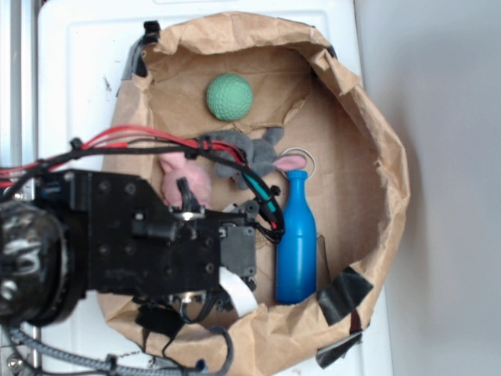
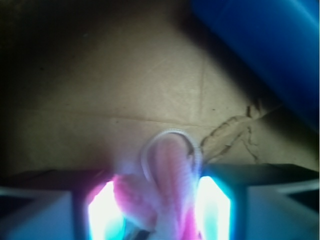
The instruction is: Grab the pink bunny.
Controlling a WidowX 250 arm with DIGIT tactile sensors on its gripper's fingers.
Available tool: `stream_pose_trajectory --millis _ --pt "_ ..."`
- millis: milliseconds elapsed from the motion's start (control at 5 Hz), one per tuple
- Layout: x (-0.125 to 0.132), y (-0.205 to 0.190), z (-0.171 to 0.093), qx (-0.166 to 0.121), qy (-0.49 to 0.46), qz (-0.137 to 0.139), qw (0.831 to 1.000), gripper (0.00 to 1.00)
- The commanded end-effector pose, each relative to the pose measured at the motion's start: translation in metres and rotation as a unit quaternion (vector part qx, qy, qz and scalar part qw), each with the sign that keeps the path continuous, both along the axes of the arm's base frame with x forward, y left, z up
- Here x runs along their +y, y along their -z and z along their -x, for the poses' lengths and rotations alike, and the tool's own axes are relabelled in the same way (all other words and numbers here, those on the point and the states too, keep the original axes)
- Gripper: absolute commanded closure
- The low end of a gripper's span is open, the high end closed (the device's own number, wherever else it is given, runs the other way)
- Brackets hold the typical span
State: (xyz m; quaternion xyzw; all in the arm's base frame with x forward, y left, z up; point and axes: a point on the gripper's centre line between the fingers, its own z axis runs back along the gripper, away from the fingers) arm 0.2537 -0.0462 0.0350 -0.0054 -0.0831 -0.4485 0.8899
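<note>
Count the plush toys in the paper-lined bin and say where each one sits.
2. The light pink plush bunny lies left of centre, partly under the black robot arm. The grey plush bunny with pink inner ears lies right of it, below the green ball. The arm may hide others.

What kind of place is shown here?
Probably a robot test bench, not a home: a white surface bears a brown paper bag rolled open like a tray, holding toys, beneath a black wired arm.

End effector (image 2: pixel 160 210) lowered, fingers (image 2: pixel 105 210) apart.
</note>
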Motion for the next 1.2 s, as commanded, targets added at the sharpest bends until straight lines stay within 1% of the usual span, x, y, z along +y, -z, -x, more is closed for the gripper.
stream_pose_trajectory --millis 0,200,400,600,800,1000 --pt "0.015 -0.031 -0.01 -0.025 -0.045 0.02 0.999 1.0" --pt "0.041 -0.071 -0.014 -0.043 -0.11 0.048 0.992 1.0" --pt "0.063 -0.117 -0.01 -0.061 -0.185 0.055 0.979 1.0" --pt "0.071 -0.143 -0.016 -0.033 -0.279 0.013 0.96 1.0" --pt "0.077 -0.173 -0.017 -0.031 -0.387 -0.006 0.922 1.0" --pt "0.09 -0.201 -0.014 -0.017 -0.44 -0.002 0.898 1.0"
